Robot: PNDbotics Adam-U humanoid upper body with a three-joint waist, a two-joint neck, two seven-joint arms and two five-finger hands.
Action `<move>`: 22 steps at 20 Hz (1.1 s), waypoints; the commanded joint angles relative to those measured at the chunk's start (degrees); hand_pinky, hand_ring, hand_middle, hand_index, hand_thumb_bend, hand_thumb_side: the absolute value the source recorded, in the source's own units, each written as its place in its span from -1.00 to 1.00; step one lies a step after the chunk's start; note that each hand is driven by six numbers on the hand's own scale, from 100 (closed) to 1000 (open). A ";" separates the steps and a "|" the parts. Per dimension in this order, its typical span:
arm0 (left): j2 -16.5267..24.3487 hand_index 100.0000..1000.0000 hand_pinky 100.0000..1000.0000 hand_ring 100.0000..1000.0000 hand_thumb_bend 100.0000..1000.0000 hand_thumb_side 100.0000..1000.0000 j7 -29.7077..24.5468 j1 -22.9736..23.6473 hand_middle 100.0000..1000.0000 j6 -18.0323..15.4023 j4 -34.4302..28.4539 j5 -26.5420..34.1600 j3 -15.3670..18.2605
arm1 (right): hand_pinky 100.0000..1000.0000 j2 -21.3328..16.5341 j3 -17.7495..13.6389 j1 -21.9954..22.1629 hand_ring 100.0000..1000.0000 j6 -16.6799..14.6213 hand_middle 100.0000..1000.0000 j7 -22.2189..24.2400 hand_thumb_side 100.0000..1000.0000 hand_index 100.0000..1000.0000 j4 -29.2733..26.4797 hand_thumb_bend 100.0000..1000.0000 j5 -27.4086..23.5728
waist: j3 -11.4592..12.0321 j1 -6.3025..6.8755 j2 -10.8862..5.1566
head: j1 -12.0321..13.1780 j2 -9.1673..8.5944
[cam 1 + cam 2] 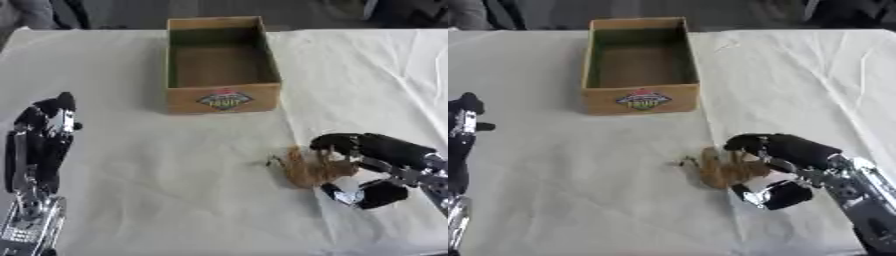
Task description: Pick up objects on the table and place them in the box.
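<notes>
the right hand [776, 167] is reaching in from the right side of the table [175, 190] and is curling around a small brown thing [308, 169], its black fingers [363, 144] arching over the top of it and its thumb [367, 195] coming up from below. the brown thing is lying on the white cloth, ragged at its edges, and i am not managing to make out what it is. it is sitting just in front of the near right corner of the cardboard box [223, 65], apart from it. the box is standing open near the far edge of the table, showing a coloured label [225, 99] on its near wall and nothing inside that i am seeing. the left hand [44, 135] is hovering over the left edge of the table, fingers straight and pointing away, holding nothing.
</notes>
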 commanded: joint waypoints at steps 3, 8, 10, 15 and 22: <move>0.97 0.13 -0.02 0.48 -0.47 -0.11 -0.23 -0.39 -0.13 -0.14 -0.63 -0.14 -0.16 | 0.32 -0.61 -0.17 -0.57 0.77 -0.36 0.85 0.01 0.25 0.98 0.15 -0.76 0.70 | 0.05 0.04 -0.78 | -0.06 -0.18; 0.96 0.13 -0.02 0.48 -0.47 -0.11 -0.25 -0.37 -0.13 -0.10 -0.63 -0.13 -0.18 | 0.32 -0.20 -0.25 -0.84 0.76 -0.35 0.84 -0.04 0.21 0.97 1.18 -0.76 1.14 | 0.10 0.14 -0.82 | -0.07 -0.10; 0.96 0.13 -0.02 0.48 -0.47 -0.11 -0.25 -0.40 -0.13 -0.09 -0.64 -0.14 -0.18 | 0.32 -0.08 -0.27 -0.94 0.76 -0.37 0.85 -0.15 0.22 0.97 1.62 -0.77 1.45 | 0.09 0.16 -0.83 | -0.07 -0.13; 0.96 0.13 -0.02 0.48 -0.47 -0.12 -0.27 -0.40 -0.13 -0.06 -0.63 -0.15 -0.19 | 0.33 0.12 -0.34 -1.08 0.76 -0.60 0.85 -0.60 0.21 0.97 2.79 -0.74 2.79 | 0.07 0.21 -0.87 | -0.07 -0.09; 0.96 0.13 -0.02 0.48 -0.47 -0.11 -0.32 -0.40 -0.13 -0.03 -0.64 -0.15 -0.22 | 0.29 0.30 -0.38 -1.20 0.68 -1.18 0.80 -1.04 0.04 0.94 3.62 -0.78 4.39 | 0.04 0.28 -0.93 | -0.10 -0.09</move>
